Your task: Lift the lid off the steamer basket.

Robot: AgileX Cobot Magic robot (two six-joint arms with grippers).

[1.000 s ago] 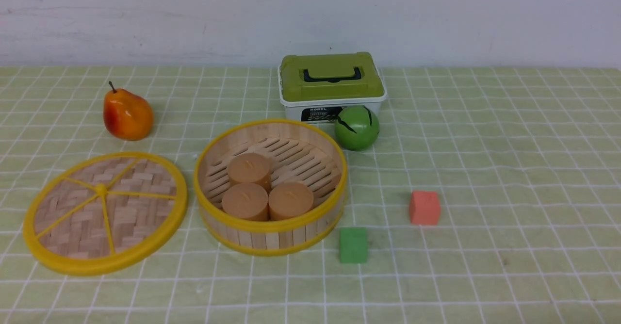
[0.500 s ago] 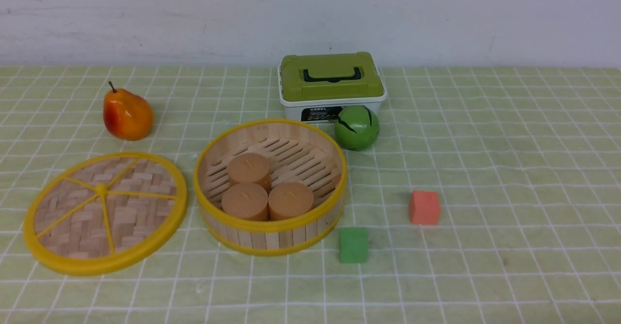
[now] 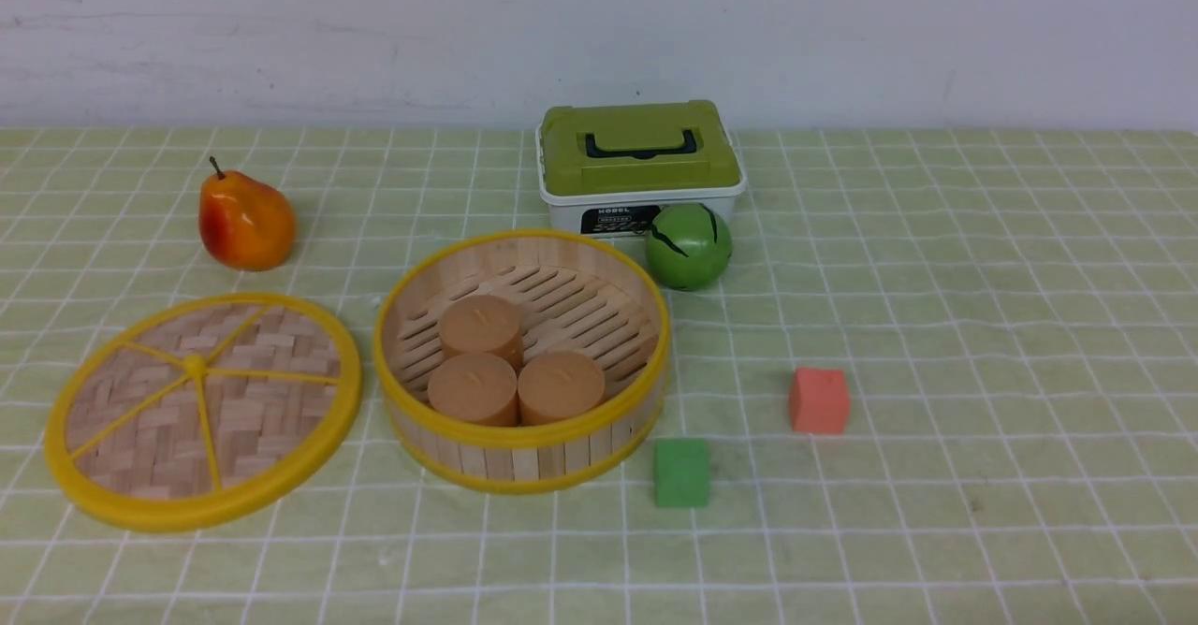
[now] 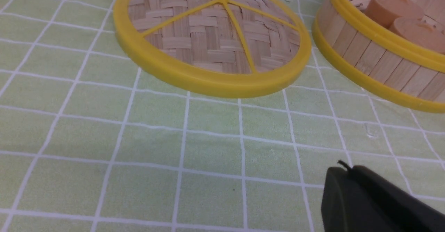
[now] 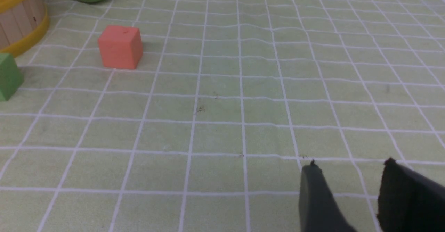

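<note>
Lid: flat on the cloth toward the left edge, beside the open basket, removal apparently done. Right gripper: spread, empty. Left gripper: shut, empty.

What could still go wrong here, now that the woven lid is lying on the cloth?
Little, I'd guess. The lid lies close beside the steamer basket, so a careless left gripper could nudge either. The open basket leaves its three brown cylinders exposed. The green ball beside it might roll if bumped.
</note>
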